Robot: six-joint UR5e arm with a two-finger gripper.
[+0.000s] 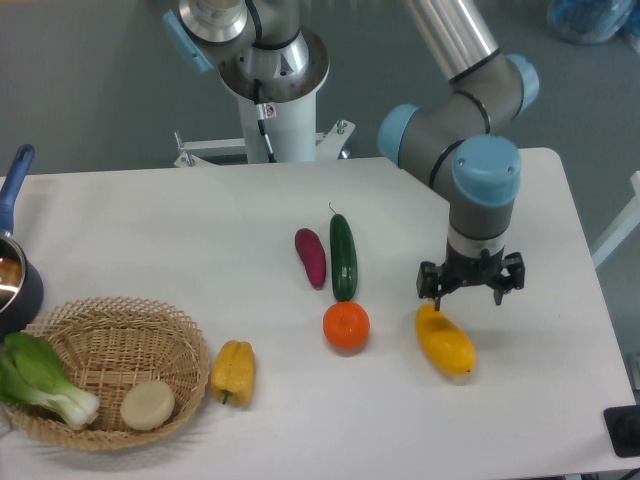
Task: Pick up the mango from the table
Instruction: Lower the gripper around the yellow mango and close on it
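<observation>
Spanning most of your view, the table (150,220) carried everything: a basket (190,345) at your front left holding a bok choy (30,375) and a pale disc (147,404), a pepper (233,371) just beside its rim, then a cucumber (343,256), an eggplant (310,257) and an orange (346,326) grouped mid-table. You had the arm bent down so the gripper (470,292) pointed straight at the surface, likely lining up a top grasp. Its jaws stood spread, holding nothing. The mango (445,342) lay on the table just below and slightly left of them, its near end under the left finger, not yet between the jaws.
</observation>
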